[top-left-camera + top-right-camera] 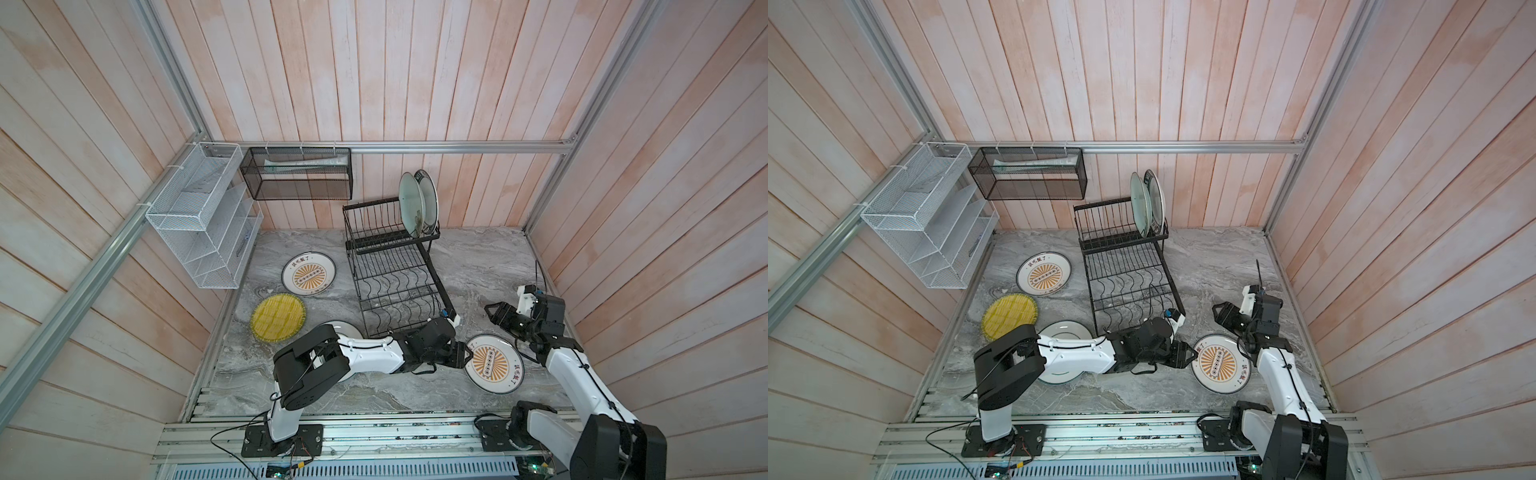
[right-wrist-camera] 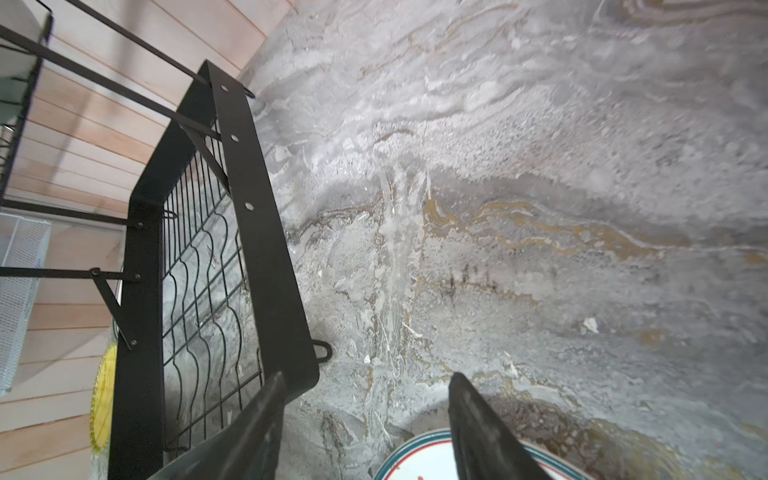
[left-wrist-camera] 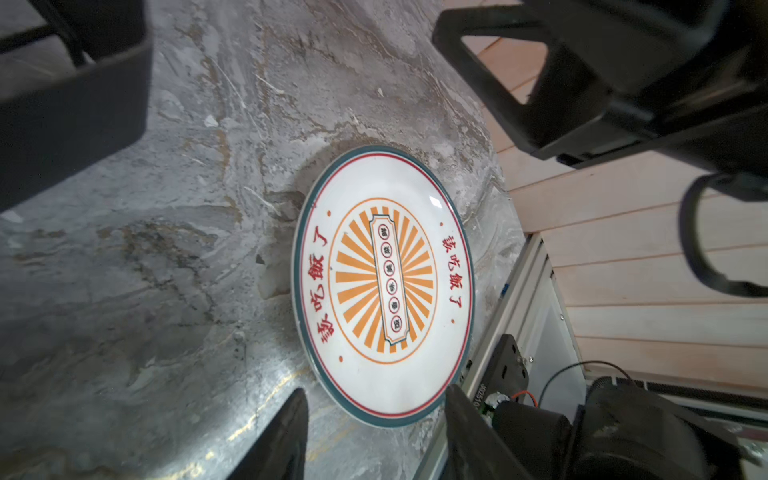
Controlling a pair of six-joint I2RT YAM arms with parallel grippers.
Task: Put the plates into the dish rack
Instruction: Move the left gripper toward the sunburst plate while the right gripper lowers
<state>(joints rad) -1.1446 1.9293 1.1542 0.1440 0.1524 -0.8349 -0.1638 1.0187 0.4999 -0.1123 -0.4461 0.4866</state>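
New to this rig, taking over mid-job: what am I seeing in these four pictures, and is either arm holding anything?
The left arm and right arm are robots, each ending in a two-fingered pincer. Two pictures look down from overhead; two come from wrist cameras. On the marble table stands the black dish rack, two plates upright in its upper basket. Four lie flat: a near sunburst plate, a far sunburst plate, a yellow plate, and a green-ringed plate partly under the left arm. The left pincer is open at the near sunburst plate's rim; the right pincer is open above bare table. Nothing is held.
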